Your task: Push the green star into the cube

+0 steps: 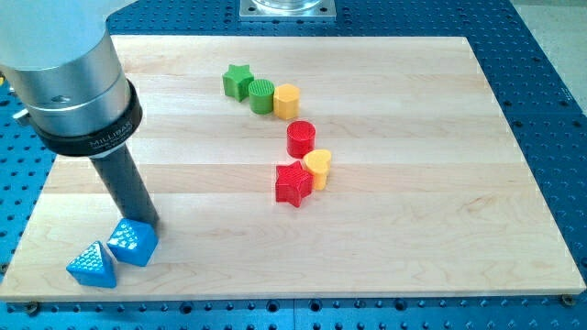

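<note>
On the board (413, 229), the star (238, 81), round block (262, 95) and hexagonal block (287, 101) touch in a row running toward four o'clock, a cylinder (301, 138) sits at six o'clock of them, and my tip (147, 223) touches the blue cube at its twelve o'clock.

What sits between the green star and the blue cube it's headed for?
No block does: bare board lies between the green star and the blue cube. Only my tip stands there, close against the cube's upper right edge.
</note>
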Controlling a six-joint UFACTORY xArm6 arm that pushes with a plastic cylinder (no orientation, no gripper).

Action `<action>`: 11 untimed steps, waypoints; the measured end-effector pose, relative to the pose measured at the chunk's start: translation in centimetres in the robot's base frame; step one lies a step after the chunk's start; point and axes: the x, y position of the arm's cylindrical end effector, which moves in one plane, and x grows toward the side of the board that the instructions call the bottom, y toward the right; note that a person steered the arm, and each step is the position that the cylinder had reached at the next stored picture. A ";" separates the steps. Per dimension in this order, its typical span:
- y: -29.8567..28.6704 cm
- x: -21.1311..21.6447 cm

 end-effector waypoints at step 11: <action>19.4 -20.7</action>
